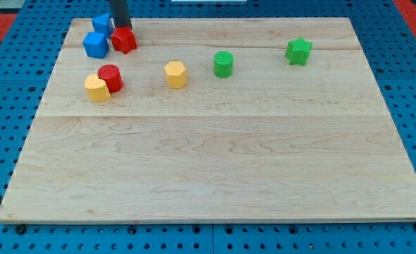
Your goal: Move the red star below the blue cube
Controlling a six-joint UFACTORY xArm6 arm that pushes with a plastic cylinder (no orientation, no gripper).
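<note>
My tip [121, 27], a bare rod with no jaws, touches the red star [124, 40] at its 12 o'clock, star touching the blue cube [95, 44] at 3 o'clock; push underway, next sweep toward cube's 6 o'clock.

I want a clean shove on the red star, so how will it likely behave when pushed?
The red star looks squat and flat-based, so it should slide, not roll or tip. Its points may make it spin under an off-centre push from my tip, just above it. It seems to touch the blue cube, which could get nudged.
</note>
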